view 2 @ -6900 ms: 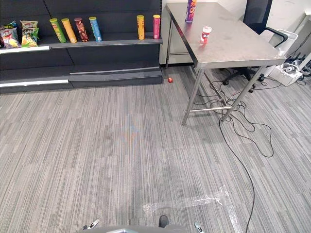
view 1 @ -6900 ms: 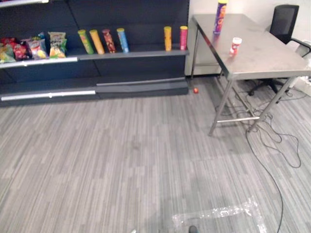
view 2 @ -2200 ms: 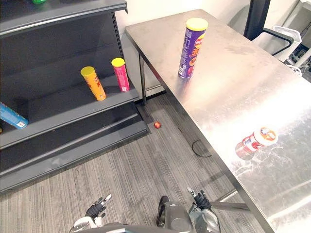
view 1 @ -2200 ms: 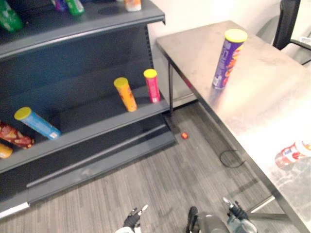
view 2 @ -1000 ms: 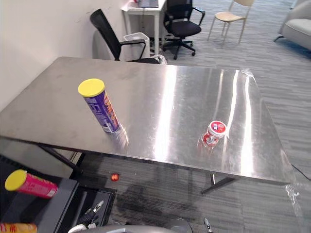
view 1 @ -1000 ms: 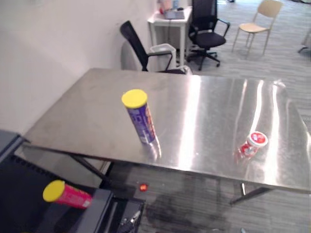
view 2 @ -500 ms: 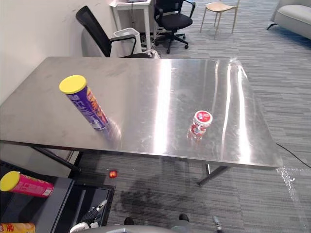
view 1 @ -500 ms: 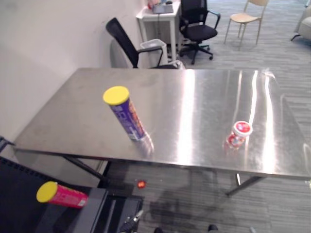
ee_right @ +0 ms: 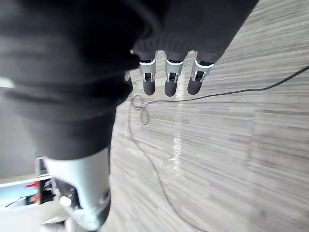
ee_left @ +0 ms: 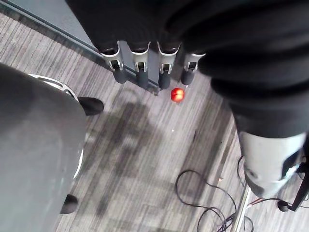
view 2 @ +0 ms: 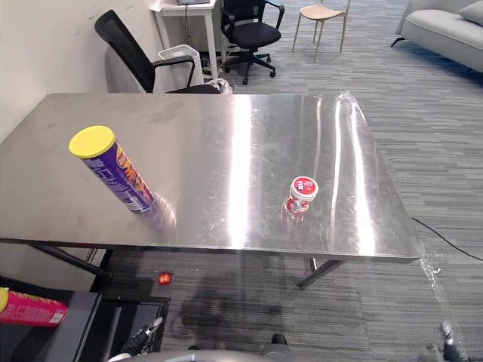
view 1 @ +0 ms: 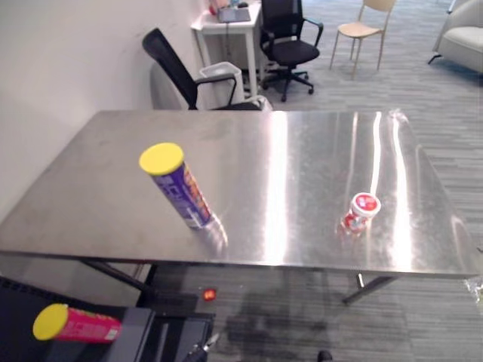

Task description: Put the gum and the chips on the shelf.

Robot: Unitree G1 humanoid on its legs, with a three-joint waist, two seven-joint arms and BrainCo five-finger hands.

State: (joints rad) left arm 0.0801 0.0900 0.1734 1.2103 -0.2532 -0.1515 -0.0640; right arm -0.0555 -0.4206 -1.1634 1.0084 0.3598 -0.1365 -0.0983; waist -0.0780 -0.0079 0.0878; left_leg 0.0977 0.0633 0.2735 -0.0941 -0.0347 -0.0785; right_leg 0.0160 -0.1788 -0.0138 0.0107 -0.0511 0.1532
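Task at start: chips [view 1: 179,188] standing on table [view 1: 287,143] at left-front, gum [view 1: 360,213] at right-front, neither shelved yet; left hand [ee_left: 142,72] & right hand [ee_right: 170,79] low before table, fingers straight, holding nothing.

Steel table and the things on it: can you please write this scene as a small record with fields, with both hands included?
table: steel, carries two things
chips: purple can with yellow lid, standing on the table's left part
gum: small red-and-white tub, on the table's right part, apart from the chips
shelf: dark, low at the left, a pink can on it
ball: small, red, on the floor below the table's near edge
left hand: open, holds nothing, over the floor
right hand: open, holds nothing, over the floor
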